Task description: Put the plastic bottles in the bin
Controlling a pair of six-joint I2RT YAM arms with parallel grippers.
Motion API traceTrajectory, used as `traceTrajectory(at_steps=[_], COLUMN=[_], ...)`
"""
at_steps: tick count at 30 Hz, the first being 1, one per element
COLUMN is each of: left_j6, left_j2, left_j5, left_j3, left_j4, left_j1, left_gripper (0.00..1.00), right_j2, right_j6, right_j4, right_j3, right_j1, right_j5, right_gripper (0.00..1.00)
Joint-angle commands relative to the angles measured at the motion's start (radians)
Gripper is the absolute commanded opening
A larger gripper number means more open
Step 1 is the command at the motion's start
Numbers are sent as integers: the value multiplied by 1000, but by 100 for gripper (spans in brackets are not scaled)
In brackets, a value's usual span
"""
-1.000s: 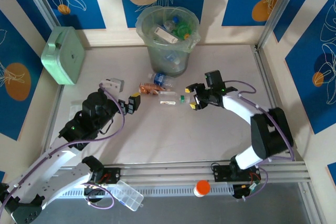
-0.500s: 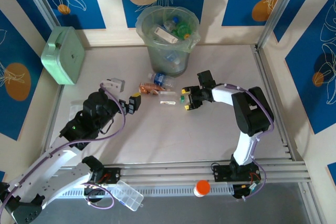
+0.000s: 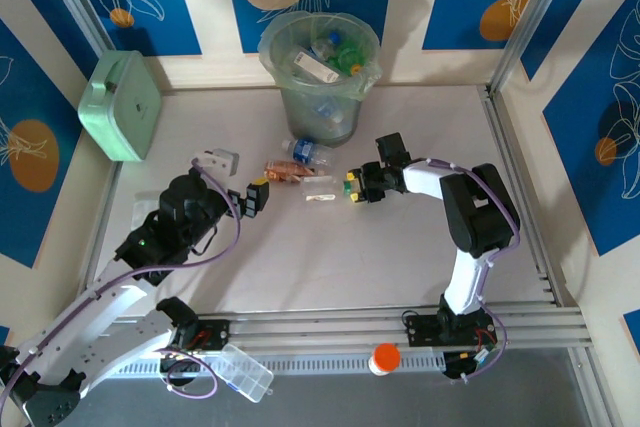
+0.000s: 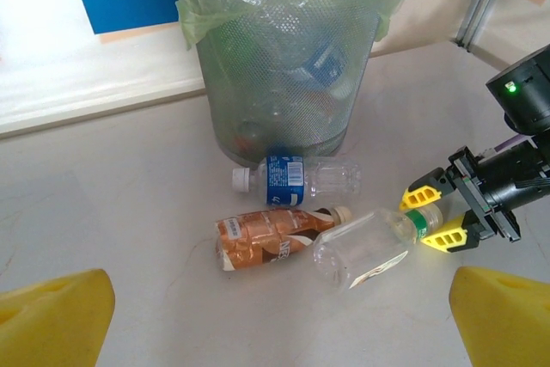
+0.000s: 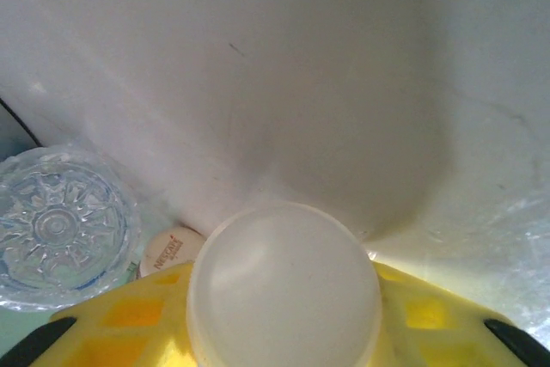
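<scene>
The bin (image 3: 318, 75), lined with clear plastic, stands at the back with several bottles inside; it rises close ahead as the bin (image 4: 284, 66) in the left wrist view. Three plastic bottles lie on the table before it: a blue-labelled one (image 4: 296, 180), a crumpled orange-brown one (image 4: 273, 235) and a clear bottle (image 4: 365, 248) with a green neck band. My right gripper (image 3: 352, 188) is shut on the clear bottle's cap end; its white cap (image 5: 284, 285) sits between the yellow fingers (image 5: 129, 324). My left gripper (image 4: 279, 324) stands open, short of the bottles, holding nothing.
A mint green box (image 3: 122, 105) leans at the back left wall. An orange-capped jar (image 3: 385, 357) and a clear compartment case (image 3: 242, 372) lie below the front rails. The blue-labelled bottle's base (image 5: 56, 228) and a Nescafe cap (image 5: 168, 251) sit just left of my right fingers.
My right gripper reached left to the clear bottle's neck and its jaws have closed on the cap end. The left arm has barely moved and stays open.
</scene>
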Motion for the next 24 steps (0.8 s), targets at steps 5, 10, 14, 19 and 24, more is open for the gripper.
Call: traceTrajectory(at_steps=[5,10,14,19,24], left_j6=[-9,-76,-107,-109,-120], left_j2=[40,161,270,454,577], left_j5=[125,319,408,578,681], left_j3=[2,103,225,388,442], left_j4=[30,-42,-113,-184,-173], left_j1=[7,6,5,4,0], left_gripper=[99,99,99,99,99], right_j2=[-174,-315,-420,-510,-584], right_j6=[-195,-447,-641,-817,-903], right_j4=[-30,-75,-71,-79,-123], right_j3=[-41,-42,-45,-11,23], right_j1=[-32,-64,-86,-88,-86], right_j5=[-16,-43,-92,-183,-225], right_gripper=[28,26,26,26,26])
